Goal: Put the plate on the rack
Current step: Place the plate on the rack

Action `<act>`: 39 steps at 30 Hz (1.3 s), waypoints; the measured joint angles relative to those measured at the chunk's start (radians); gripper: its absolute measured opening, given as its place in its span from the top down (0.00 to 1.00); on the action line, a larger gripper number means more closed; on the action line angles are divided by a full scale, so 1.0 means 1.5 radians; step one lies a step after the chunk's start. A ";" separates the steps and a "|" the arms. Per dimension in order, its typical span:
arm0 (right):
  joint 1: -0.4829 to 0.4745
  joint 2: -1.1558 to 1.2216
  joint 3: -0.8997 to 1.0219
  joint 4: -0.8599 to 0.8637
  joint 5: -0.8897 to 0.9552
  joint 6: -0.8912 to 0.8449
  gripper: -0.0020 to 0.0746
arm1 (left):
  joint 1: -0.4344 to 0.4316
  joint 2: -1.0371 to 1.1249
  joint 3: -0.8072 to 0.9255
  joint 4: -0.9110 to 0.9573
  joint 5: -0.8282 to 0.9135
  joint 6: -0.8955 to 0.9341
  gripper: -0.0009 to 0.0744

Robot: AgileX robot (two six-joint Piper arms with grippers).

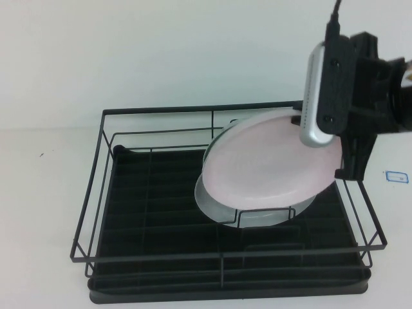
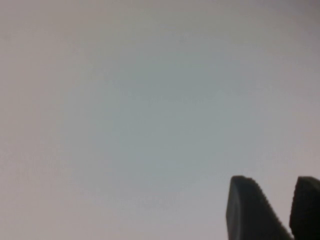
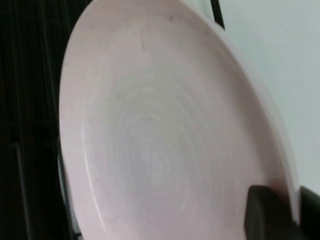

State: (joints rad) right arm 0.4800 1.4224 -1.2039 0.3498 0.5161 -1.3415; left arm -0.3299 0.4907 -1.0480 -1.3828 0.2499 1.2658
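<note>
One pink plate held tilted inside the black rack.

The white tabletop (image 1: pixel 38 187) carries the rack (image 1: pixel 96 193), a black wire frame over a ribbed tray base. The plate (image 1: pixel 264 161) leans at a slant in the rack's right half, its lower edge still above the small wire holders, with a pale grey plate (image 1: pixel 215 205) just behind and below it. The right hand (image 3: pixel 280 212) is clamped on the pink plate's upper right rim. The left hand (image 2: pixel 280 210) faces only bare pale surface, its fingers a narrow gap apart, holding nothing.
</note>
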 joint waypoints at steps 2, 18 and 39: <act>0.000 -0.004 0.022 -0.013 -0.019 0.021 0.89 | 0.000 0.000 0.000 0.002 -0.002 0.000 0.72; 0.000 -0.012 0.172 0.049 -0.177 0.069 0.89 | 0.000 -0.001 0.000 0.009 0.007 -0.016 0.72; 0.010 -0.013 0.232 0.141 -0.222 -0.007 0.84 | 0.000 -0.001 0.000 0.014 0.025 -0.018 0.72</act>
State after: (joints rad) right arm 0.4952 1.4029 -0.8552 0.5613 0.1825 -1.3518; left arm -0.3299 0.4890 -1.0480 -1.3614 0.2879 1.2394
